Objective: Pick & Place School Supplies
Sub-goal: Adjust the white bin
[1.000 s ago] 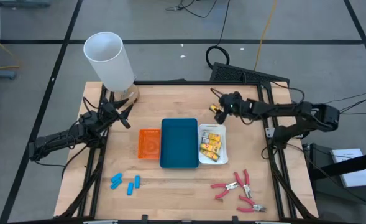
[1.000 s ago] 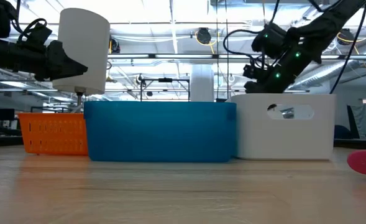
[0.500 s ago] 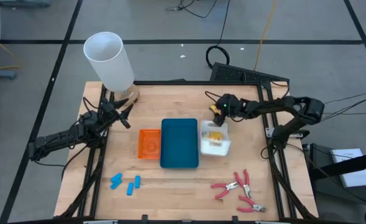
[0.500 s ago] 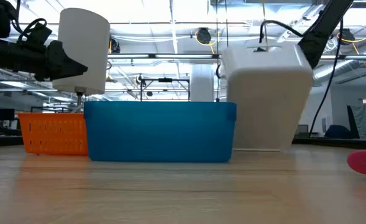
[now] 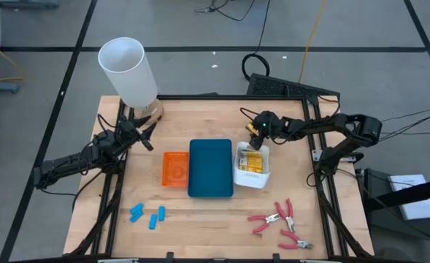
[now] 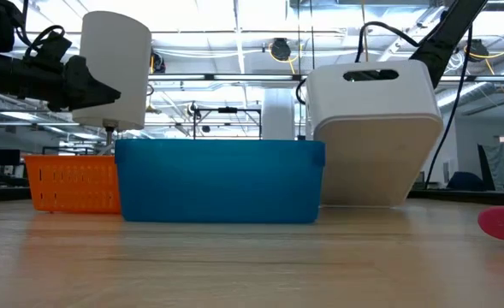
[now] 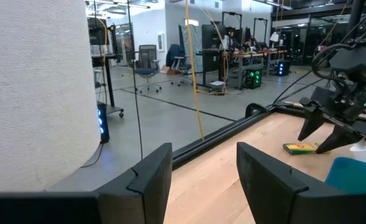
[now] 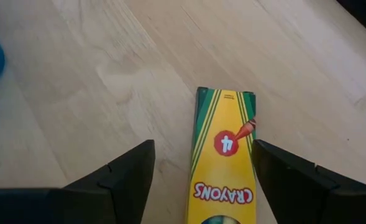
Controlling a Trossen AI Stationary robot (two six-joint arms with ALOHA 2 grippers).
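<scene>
Crayon packet (image 8: 225,155) — near end cut off

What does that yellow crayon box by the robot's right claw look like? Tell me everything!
The crayon box is a small, slim cardboard packet, yellow with green edges. It has a red circle with the number 4, a little crayon picture and the word CRAYONS in red. It lies flat on the wooden table, closed as far as can be seen. The right gripper hangs over it with its fingers open, one on each side. Its near end is out of view.
</scene>
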